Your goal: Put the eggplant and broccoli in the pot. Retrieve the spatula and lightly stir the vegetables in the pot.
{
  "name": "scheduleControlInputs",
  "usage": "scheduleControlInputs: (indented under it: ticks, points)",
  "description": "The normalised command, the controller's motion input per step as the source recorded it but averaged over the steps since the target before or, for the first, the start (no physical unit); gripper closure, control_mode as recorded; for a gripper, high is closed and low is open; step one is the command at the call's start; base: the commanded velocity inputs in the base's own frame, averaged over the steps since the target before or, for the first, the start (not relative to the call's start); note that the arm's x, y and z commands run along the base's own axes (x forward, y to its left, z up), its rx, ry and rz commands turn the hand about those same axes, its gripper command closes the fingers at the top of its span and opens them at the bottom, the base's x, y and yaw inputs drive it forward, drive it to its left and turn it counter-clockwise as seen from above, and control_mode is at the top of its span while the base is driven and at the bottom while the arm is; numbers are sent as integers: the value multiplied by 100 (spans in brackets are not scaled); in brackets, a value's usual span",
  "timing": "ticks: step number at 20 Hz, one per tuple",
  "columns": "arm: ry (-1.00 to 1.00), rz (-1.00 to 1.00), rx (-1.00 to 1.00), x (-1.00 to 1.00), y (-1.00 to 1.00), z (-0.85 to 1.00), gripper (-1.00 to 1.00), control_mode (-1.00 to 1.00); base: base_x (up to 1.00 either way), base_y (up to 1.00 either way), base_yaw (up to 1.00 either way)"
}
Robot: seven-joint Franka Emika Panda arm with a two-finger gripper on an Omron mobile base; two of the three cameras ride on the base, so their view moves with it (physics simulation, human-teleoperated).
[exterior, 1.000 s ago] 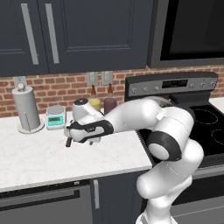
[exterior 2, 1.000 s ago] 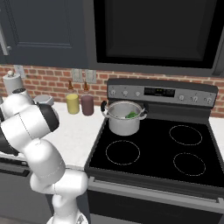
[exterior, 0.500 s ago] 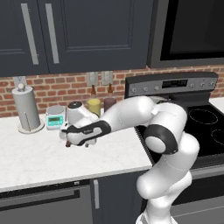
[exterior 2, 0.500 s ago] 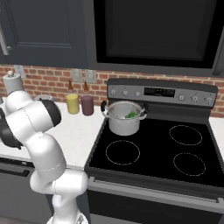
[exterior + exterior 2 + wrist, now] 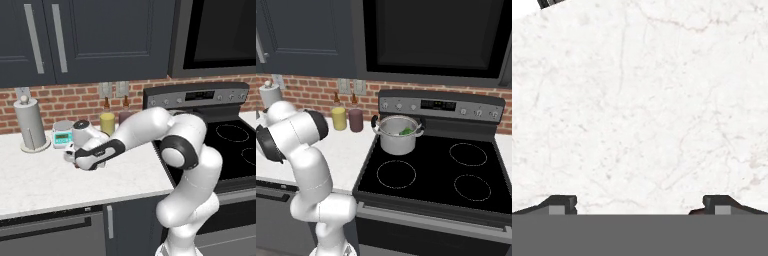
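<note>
The steel pot [image 5: 397, 141] stands on the stove's back-left burner, and the green broccoli [image 5: 406, 131] shows inside it. I cannot make out the eggplant in the pot. My gripper [image 5: 74, 159] hangs low over the white counter, left of the stove. In the hand view the gripper [image 5: 639, 207] is open, its fingertips wide apart just above the marble with nothing between them. A dark-red sliver [image 5: 693, 212] touches the right fingertip; it may be the spatula's handle. The rest of the spatula is hidden.
A paper towel roll [image 5: 30, 122] and a small teal scale [image 5: 62, 137] stand behind the hand. A yellow jar [image 5: 107, 122] and a maroon jar [image 5: 356, 120] stand by the brick wall. The black stove top [image 5: 426, 175] lies to the right.
The hand has shifted a little to the left over the counter and the elbow has swung round. The jaws have stayed open.
</note>
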Motion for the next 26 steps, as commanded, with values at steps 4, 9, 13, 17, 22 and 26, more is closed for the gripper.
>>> scheduleControlInputs:
  ticks: [4,9,13,17,22,26]
  points:
    - [-4,0,0,12,24,-1,-100,-100,0,0,0]
    - [-5,0,-4,16,9,-4,-100,-100,0,0,0]
    - [-12,0,-14,10,0,-18,-100,-100,0,0,0]
    - [-19,0,-18,3,0,-23,-100,-100,0,0,0]
    - [-15,0,-10,2,13,-9,-100,-100,0,0,0]
    - [-6,0,0,19,19,0,-100,-100,0,0,0]
